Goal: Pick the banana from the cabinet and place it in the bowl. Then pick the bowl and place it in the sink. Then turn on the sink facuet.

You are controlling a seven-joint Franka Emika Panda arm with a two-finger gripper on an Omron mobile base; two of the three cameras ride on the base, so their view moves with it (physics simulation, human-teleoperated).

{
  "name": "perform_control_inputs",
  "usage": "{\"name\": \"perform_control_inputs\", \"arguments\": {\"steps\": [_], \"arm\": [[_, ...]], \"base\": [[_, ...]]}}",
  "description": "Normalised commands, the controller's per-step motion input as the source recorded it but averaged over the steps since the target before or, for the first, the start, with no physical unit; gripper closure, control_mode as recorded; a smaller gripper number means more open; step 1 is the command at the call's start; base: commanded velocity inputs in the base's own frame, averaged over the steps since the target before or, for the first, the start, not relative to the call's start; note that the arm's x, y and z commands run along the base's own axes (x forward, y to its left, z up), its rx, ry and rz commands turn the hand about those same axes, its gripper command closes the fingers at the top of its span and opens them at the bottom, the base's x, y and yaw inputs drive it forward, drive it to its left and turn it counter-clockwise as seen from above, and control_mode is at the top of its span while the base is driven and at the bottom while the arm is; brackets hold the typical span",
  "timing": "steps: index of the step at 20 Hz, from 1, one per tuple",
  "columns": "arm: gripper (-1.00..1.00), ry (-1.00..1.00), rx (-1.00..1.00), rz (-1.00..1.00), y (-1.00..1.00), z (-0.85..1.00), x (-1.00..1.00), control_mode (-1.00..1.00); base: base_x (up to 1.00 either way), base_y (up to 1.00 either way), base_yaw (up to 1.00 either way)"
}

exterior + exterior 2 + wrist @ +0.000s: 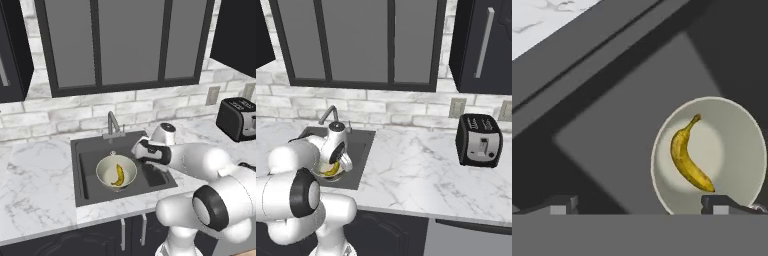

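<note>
Bowl sitting in sink, banana lying inside. Gripper hovering above, jaws spread, holding nothing. Faucet awaiting actuation. Risk: wrist clipping spout while reaching lever, or fingers slipping off.

A black toaster with two top slots stands on the white marble counter at the right of the right base view; in the left base view it sits at the right edge, partly cut off. Behind it, on the pale brick backsplash, are two small wall outlets, one just left of the toaster and another at the frame's right edge. Across the top of both base views is a window in the wall, grey panes in dark frames. At the bottom of the left base view, dark lower cabinet doors carry what look like two short vertical handles, though they are small.
</note>
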Motion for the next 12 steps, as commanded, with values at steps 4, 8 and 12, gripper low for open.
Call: {"name": "perform_control_inputs", "arguments": {"steps": [4, 8, 12], "arm": [[-1.00, 0.20, 0.15, -0.14, -0.41, 1.00, -0.50, -1.00], [-1.00, 0.21, 0.07, -0.07, -0.08, 0.72, -0.09, -1.00], [-1.00, 0.16, 0.00, -0.01, 0.01, -0.02, 0.00, -1.00]], "base": [[0.00, 0.00, 0.00], [0.00, 0.00, 0.00], [0.00, 0.00, 0.00]]}}
